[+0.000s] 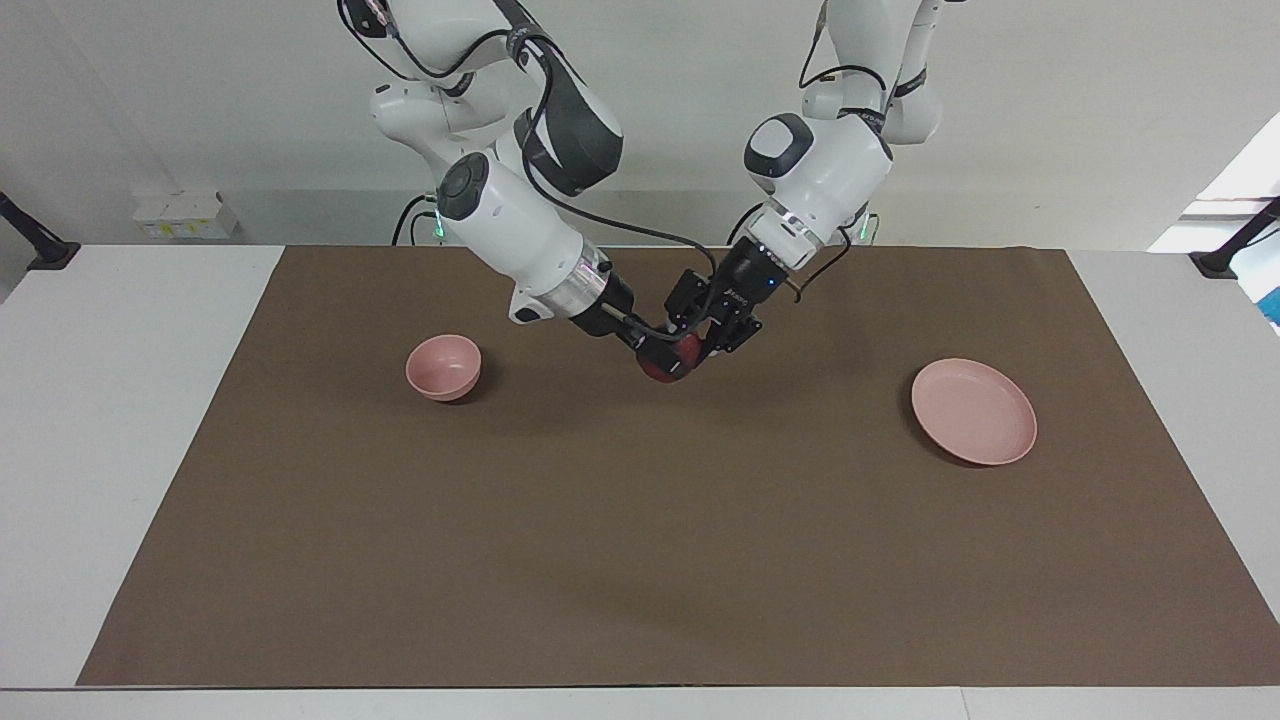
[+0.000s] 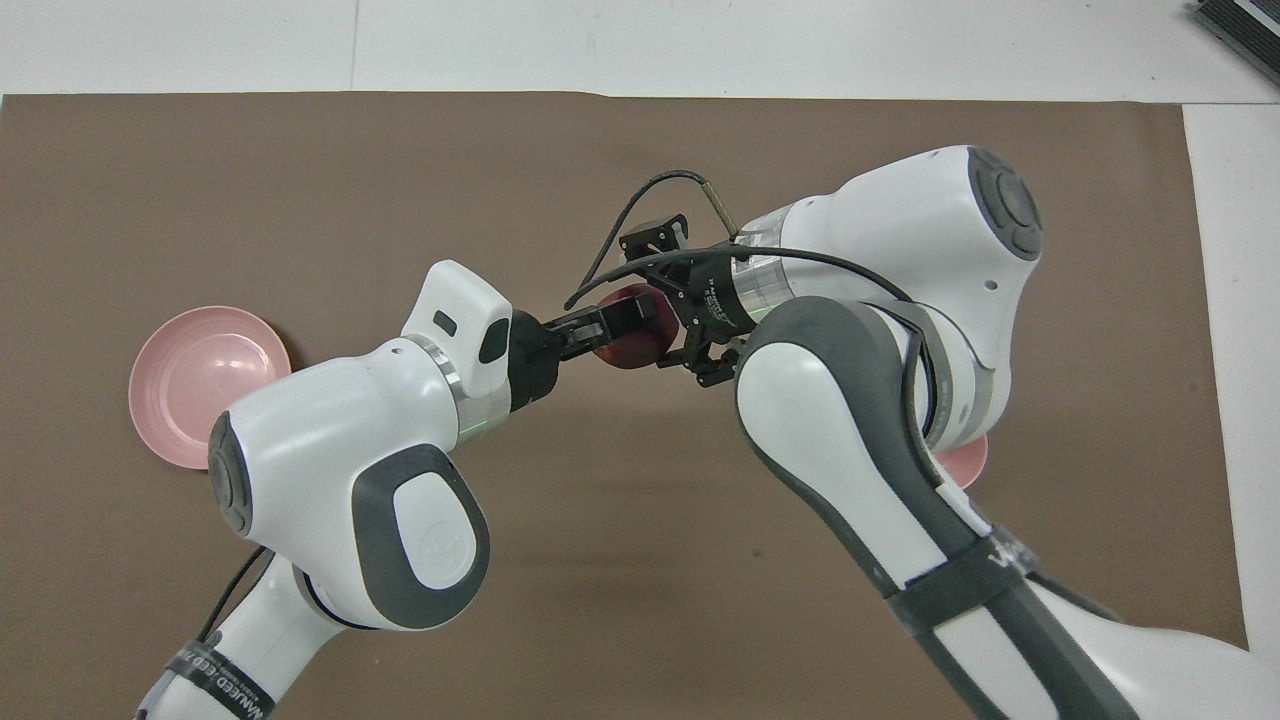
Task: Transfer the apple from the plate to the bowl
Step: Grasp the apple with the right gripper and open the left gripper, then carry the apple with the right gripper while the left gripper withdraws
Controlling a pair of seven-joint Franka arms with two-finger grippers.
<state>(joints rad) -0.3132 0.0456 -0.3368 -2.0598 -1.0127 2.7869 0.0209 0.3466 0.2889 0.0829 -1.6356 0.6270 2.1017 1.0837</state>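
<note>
**Over the middle of the bench, an apple changes claws**

Over the brown mat (image 1: 640,560) we hold the apple (image 1: 668,361) up in the air, roughly midway between the plate (image 1: 973,411) and the bowl (image 1: 443,367). Our left claw (image 1: 690,352) is clamped onto the fruit and carries it off the mat. Our right claw (image 1: 648,350) has its fingers spread wide and sits right at the apple, one finger to either side as the overhead view shows it; we cannot tell whether those fingers touch the skin yet.

We judge that this arrangement follows from how the dishes lie. The plate, now bare, sits toward the left arm's end of the bench, so the left arm was the natural one to lift from it. The bowl stands toward the right arm's end, well apart from the plate, and the right arm covers that stretch more easily. So we meet in the middle for a handover.

We keep the apple raised so that the receiving fingers can come around its widest part without scraping the mat. The two claws approach from opposing directions, which leaves each its own patch of skin to grip.

Next, as we see it, the right claw should close firmly before the left lets go; a round, smooth fruit could slip if the release comes early.
</note>
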